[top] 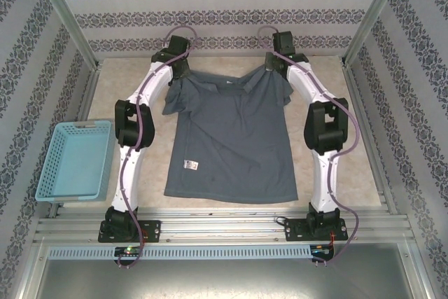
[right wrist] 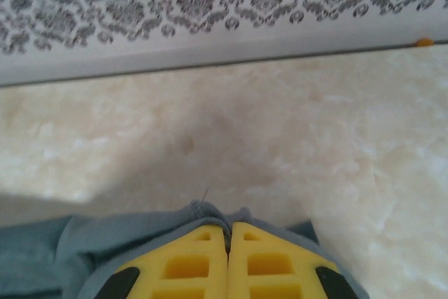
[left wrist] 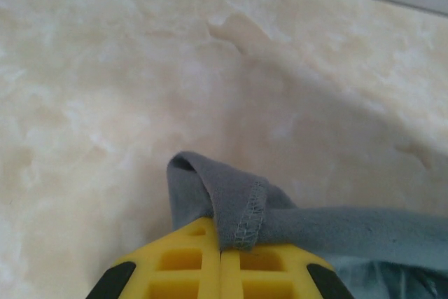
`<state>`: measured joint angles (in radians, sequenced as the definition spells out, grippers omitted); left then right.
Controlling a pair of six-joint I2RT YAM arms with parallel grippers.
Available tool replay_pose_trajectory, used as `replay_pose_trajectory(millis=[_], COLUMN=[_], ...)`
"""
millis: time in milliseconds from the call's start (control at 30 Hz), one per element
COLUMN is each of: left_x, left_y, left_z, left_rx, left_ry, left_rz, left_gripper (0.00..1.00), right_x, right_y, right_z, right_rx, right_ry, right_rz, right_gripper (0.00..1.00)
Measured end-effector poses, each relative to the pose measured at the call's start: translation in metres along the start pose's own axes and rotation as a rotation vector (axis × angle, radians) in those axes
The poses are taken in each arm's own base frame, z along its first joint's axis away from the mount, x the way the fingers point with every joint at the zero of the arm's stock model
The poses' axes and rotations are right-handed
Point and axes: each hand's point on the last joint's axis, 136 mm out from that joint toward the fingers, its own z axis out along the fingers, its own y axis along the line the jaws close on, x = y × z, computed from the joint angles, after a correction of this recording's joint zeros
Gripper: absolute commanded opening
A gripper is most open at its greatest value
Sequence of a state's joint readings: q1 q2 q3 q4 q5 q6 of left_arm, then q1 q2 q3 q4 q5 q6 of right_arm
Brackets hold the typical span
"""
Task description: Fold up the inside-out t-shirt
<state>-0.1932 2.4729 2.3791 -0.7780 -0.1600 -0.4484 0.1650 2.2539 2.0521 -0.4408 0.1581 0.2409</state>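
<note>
We have the inside-out t-shirt [top: 231, 152] lying across the middle of the counter [top: 350, 180], with its hem toward the counter's near edge and its collar toward the far edge. The left gripper [left wrist: 220, 251] is clamped together on a stitched fold of grey cloth at one shoulder. The right gripper [right wrist: 228, 232] is pinched on the other shoulder the same way. Both sit close to the counter's far edge.

We judge that the two shoulders are held so the collar line stays stretched between them, which lets the body lie fairly flat toward the counter's near side, ready for folding. The sleeve by the left gripper is bunched, and creases run down from it, so the spread is not yet clean. A pale label [top: 190, 165] shows near the hem. The blue basket [top: 77, 125] sits at the counter's left edge, apart from the shirt.
</note>
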Motion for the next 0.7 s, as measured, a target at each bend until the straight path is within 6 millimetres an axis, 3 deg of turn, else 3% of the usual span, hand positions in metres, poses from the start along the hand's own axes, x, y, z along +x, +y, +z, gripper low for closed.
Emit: replay_pose_trajectory(millis=[133,200,267,300,467,567,633,700], left_x=[-0.013,-0.014,-0.015,-0.016,-0.028,-0.029,-0.023,-0.012], left_y=[0.010,0.015,0.020,0.022,0.024,0.027,0.030,0.037], left_z=[0.017,0.023,0.027,0.027,0.010,-0.016,-0.039,-0.072], left_rx=[0.004,0.010,0.015,0.018,0.037,0.036,0.030,0.028], left_ry=[-0.016,-0.010,0.000,0.002,-0.001,0.014,0.033,0.049], left_rz=[-0.032,-0.045,-0.057,-0.059,-0.062,-0.059,-0.056,-0.054], left_gripper=[0.11,0.21,0.40,0.48,0.65,0.68,0.70,0.76], right_x=[-0.025,-0.037,-0.043,-0.046,-0.045,-0.034,-0.023,-0.008], right_y=[-0.001,-0.002,-0.001,-0.001,-0.005,-0.005,-0.002,0.010], right_z=[0.015,0.020,0.021,0.021,0.010,-0.011,-0.039,-0.082], right_rx=[0.004,0.004,0.006,0.009,0.038,0.052,0.056,0.035], right_ry=[-0.039,-0.060,-0.070,-0.072,-0.051,-0.009,0.016,0.026], right_rz=[0.017,0.027,0.036,0.036,0.014,-0.016,-0.044,-0.081], right_gripper=[0.00,0.20,0.49,0.57,0.71,0.72,0.74,0.76])
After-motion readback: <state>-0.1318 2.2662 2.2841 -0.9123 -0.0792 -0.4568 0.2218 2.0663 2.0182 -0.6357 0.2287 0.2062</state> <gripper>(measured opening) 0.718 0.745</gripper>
